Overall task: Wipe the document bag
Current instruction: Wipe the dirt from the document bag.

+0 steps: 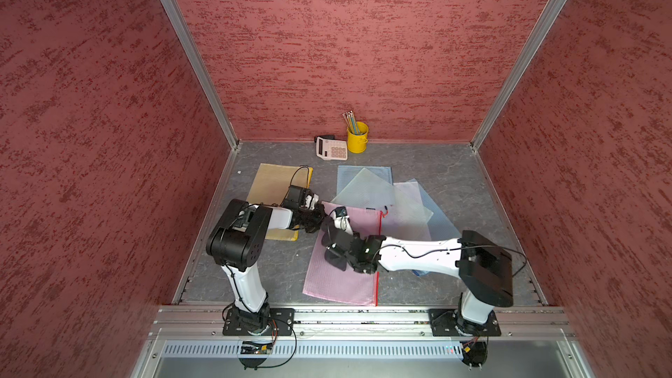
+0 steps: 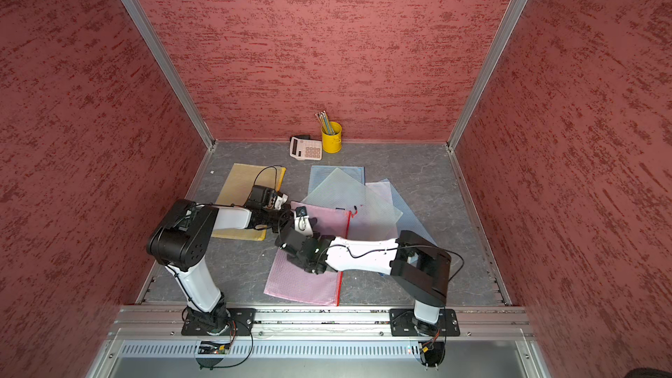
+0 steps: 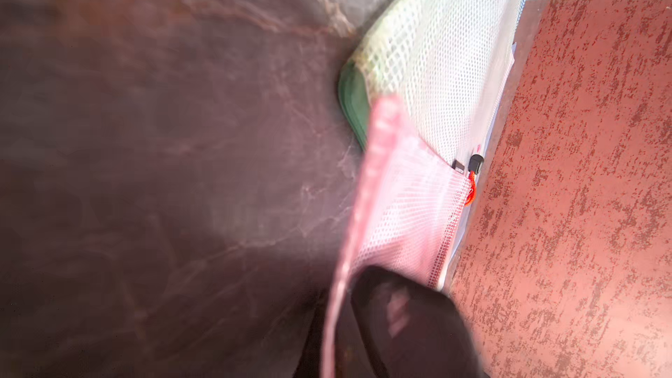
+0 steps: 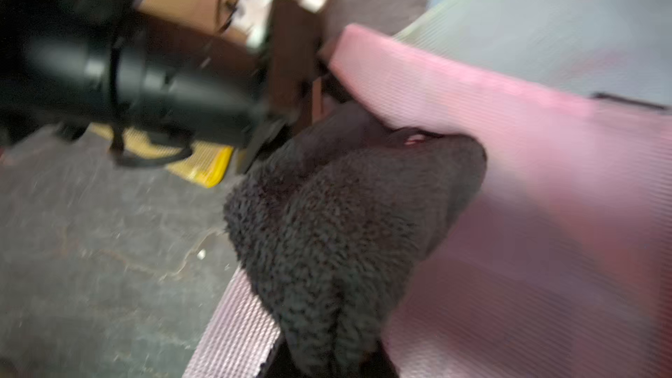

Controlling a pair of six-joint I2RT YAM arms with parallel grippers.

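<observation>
Currently left pincer (image 1: 323, 213) pinches one pink document bag (image 1: 342, 285); right pincer (image 1: 336, 245) grips one dark cloth (image 4: 345, 230).

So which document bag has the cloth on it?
The pink bag with the red zip: the black cloth rests on it, unlike the yellow bag and the pale overlapping ones.

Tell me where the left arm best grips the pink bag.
Pinch the pink bag at its far left corner, from the left: a thin flat sheet offers only edges, and the cloth in the right gripper occupies its middle. The left gripper pinches there.
</observation>
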